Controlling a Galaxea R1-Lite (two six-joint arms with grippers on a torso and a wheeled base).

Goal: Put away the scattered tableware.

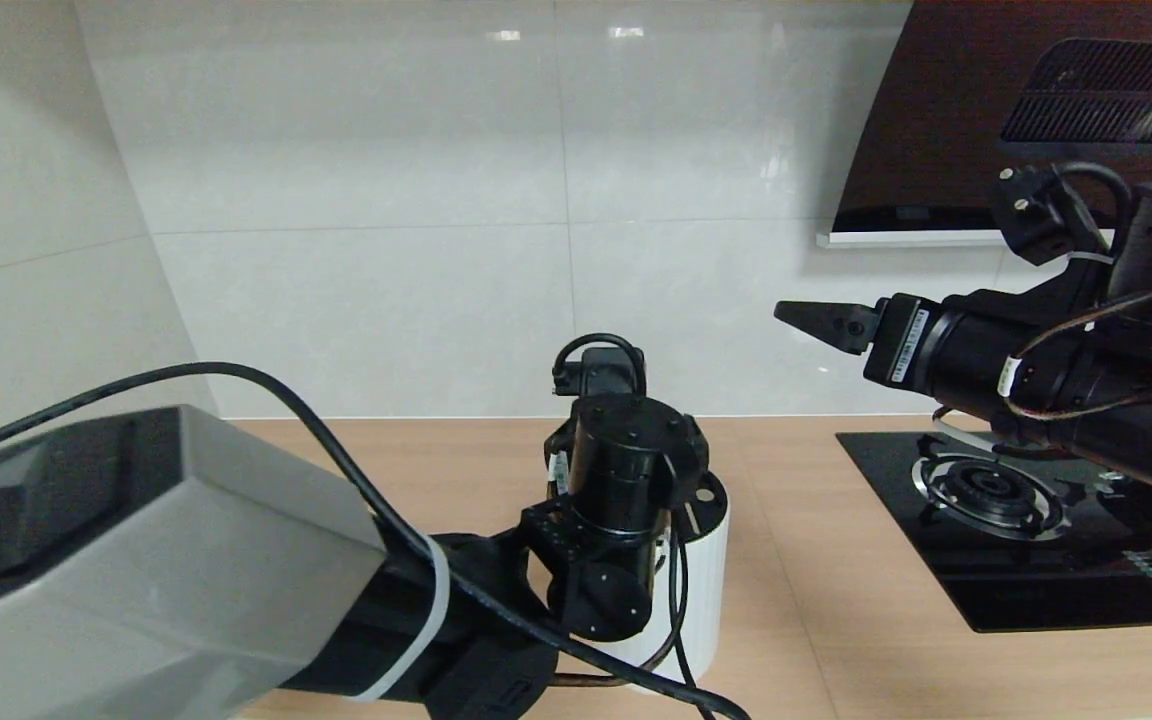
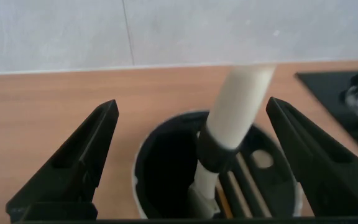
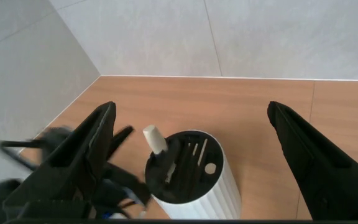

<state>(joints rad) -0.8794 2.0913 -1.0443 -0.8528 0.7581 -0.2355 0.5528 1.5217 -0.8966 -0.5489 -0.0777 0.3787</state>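
**Progress.** One utensil (image 2: 236, 109), cream-handled with a dark collar, stands tilted inside the white holder (image 1: 706, 575) on the wooden surface (image 1: 816, 600). Thin slots show in the holder's black top. The utensil is judged stowed.

**Left hand** (image 2: 191, 104). It is at the near left side of the holder, with its jaws spread wide and gripping nothing. The utensil's handle rises ahead of the fingers and touches neither.

**Right hand** (image 3: 191, 106). It is held high over the surface, on the side of the stove (image 1: 996, 500). Its jaws are likewise wide apart and empty.

**Outstanding.** Whether more tableware awaits collection cannot be settled. On this evidence, either the task is near its end or the remaining pieces lie out of sight.

**Obscured.**
- The utensil's working end is sunk in the holder, so its kind cannot be told.
- In the head view the left arm covers the near part of the surface and most of the holder.
- The surface is cut off at the front and at the left.
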